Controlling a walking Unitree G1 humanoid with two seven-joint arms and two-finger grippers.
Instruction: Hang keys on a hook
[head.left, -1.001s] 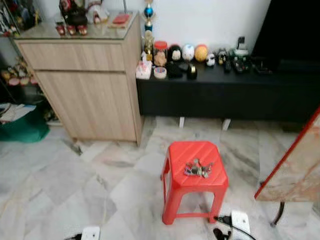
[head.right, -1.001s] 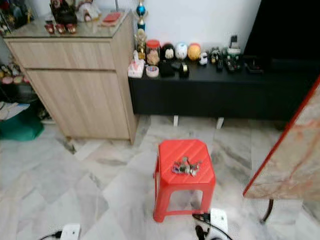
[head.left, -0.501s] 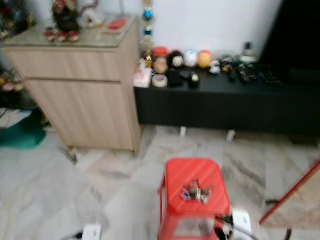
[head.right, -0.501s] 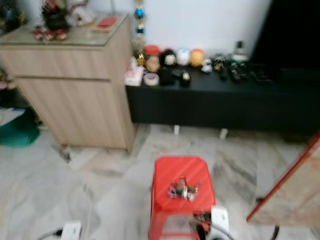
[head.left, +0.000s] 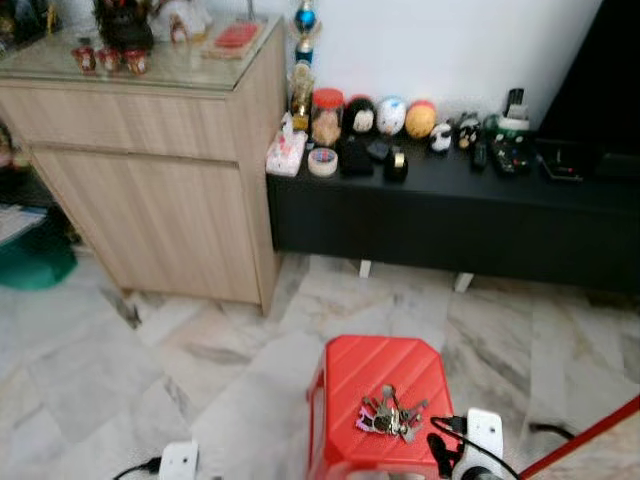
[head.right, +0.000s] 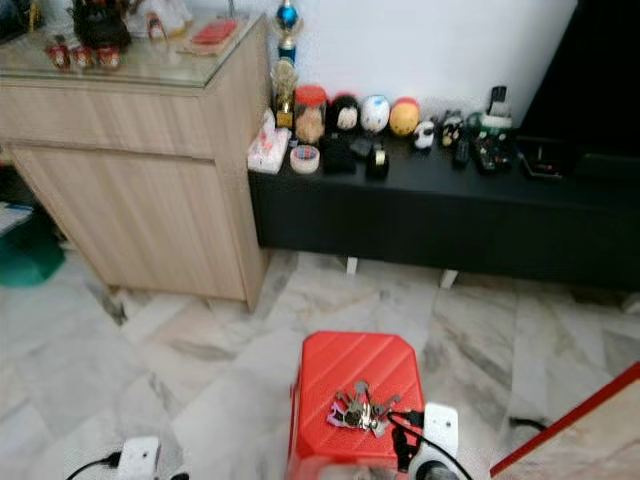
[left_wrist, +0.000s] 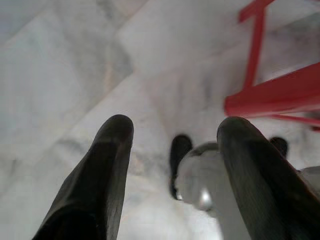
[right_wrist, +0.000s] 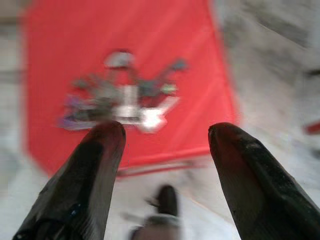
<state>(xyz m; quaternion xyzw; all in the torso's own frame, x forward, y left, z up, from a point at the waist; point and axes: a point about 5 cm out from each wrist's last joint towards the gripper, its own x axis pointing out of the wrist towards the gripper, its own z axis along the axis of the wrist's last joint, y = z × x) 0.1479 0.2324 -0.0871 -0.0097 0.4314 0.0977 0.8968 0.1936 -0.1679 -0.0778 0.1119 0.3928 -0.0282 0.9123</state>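
Marble floor (head.left: 120, 370), grey-white tiles, covers the lower part of the head views. Long black low cabinet (head.left: 450, 210) runs along the white wall; its top surface carries a row of small round figurines and jars (head.left: 390, 115), a tape roll (head.left: 322, 160) and dark gadgets at the right end. Light wood cabinet (head.left: 160, 190) stands to its left, touching its end, with a glass top holding small ornaments and a red flat item (head.left: 237, 36). A trophy (head.left: 304, 40) stands at the corner between the two. Red plastic stool (head.left: 380, 385) stands on the floor in front of the black cabinet, near the bottom edge. White right pincer (head.left: 480, 440) with a black cable shows at the stool's right side; the white left pincer is over the floor to the left. Keys (head.left: 388, 415), a bunch on a ring, lie on the stool seat toward its near edge.

Right pincer (right_wrist: 165, 132) hangs above the stool, fingers spread wide, keys blurred between and beyond the tips, not touching. Left pincer (left_wrist: 172, 130) is also wide, empty, over the floor beside the stool's legs.
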